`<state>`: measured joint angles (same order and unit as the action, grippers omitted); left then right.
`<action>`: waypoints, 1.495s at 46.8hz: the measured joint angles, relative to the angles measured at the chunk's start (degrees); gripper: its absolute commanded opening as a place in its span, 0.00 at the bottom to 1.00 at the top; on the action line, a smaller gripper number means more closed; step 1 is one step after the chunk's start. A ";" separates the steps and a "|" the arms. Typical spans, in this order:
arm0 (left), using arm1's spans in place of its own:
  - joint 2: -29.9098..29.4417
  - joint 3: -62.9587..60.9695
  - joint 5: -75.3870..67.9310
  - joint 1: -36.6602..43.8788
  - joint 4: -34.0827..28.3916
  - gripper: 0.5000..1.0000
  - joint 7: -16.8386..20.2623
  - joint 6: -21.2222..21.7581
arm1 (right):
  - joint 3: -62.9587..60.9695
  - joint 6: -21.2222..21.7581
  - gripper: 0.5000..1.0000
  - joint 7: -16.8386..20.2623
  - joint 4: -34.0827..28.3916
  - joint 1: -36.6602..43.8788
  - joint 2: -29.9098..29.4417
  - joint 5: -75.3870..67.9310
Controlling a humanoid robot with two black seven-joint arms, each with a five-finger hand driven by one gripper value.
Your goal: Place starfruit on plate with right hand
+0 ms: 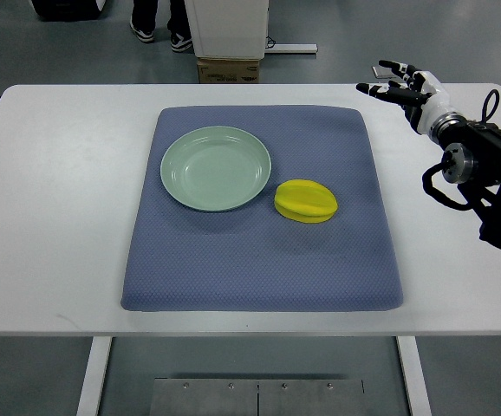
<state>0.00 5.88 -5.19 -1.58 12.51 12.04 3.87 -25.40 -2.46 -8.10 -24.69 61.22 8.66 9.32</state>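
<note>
Starfruit on the mat, right hand held empty at the table's far right corner.

The right hand (pixel 400 84) is seen over the white table (pixel 51 217), its arm entering from the right edge; the fingers (pixel 377 89) are stretched out and relaxed, and nothing is grasped. The yellow starfruit (pixel 306 201) is found well apart from the hand, nearer the robot and to the hand's left, lying on the blue mat (pixel 259 277). The pale green plate (pixel 216 168) is set further left again on the same mat, just beside the starfruit but not touching it, and is seen bare. Beyond the table, behind the hand's line, a cardboard box (pixel 230 69) and a person's shoes (pixel 159 36) are glimpsed on the floor.
</note>
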 measured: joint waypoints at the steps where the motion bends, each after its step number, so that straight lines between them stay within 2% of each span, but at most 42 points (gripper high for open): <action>1: 0.00 0.00 0.00 0.00 0.00 1.00 0.00 0.00 | 0.00 0.00 1.00 0.00 0.00 0.02 0.01 0.00; 70: 0.00 0.01 0.00 0.62 -0.02 1.00 0.00 -0.03 | 0.16 -0.04 1.00 -0.08 -0.12 -0.31 0.13 0.00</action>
<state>0.00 5.89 -5.19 -0.97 12.48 12.04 3.84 -25.24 -2.50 -8.17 -24.82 60.91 8.79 9.32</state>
